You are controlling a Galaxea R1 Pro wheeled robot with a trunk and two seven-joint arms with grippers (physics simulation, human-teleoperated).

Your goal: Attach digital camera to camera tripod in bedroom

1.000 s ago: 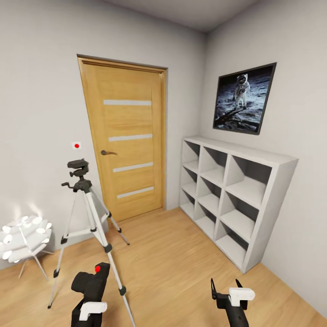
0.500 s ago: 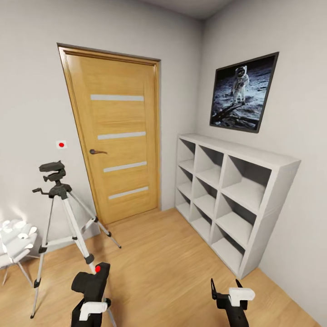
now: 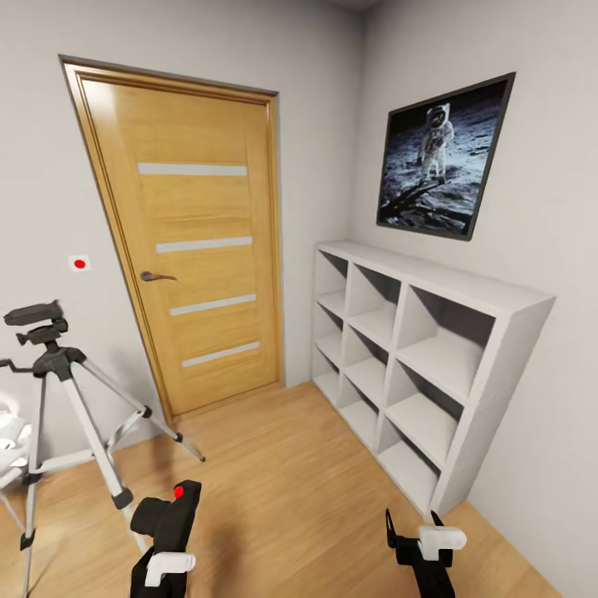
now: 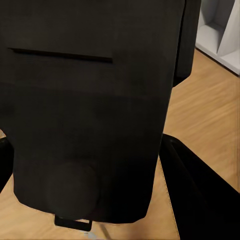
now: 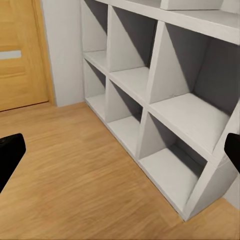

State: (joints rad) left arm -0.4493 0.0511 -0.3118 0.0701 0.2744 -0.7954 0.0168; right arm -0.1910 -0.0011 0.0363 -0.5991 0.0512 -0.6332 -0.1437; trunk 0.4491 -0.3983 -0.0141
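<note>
Left gripper (image 3: pixel 166 531): lower left of frame, clamped on the black camera (image 3: pixel 170 515).
Right gripper (image 3: pixel 413 531): lower right, fingers spread, holding nothing.
Tripod (image 3: pixel 58 399): left edge, standing apart from camera.
Backdrop: wooden door (image 3: pixel 187 249), white shelves (image 3: pixel 432 349).

Home room: wooden door (image 3: pixel 187 241), white cubby shelves (image 3: pixel 419 365), framed astronaut picture (image 3: pixel 440 158), wood floor (image 3: pixel 291 490).

Head view faces door (image 3: pixel 195 257); right wrist shares shelves (image 3: pixel 419 365) (image 5: pixel 165 105) closer.
</note>
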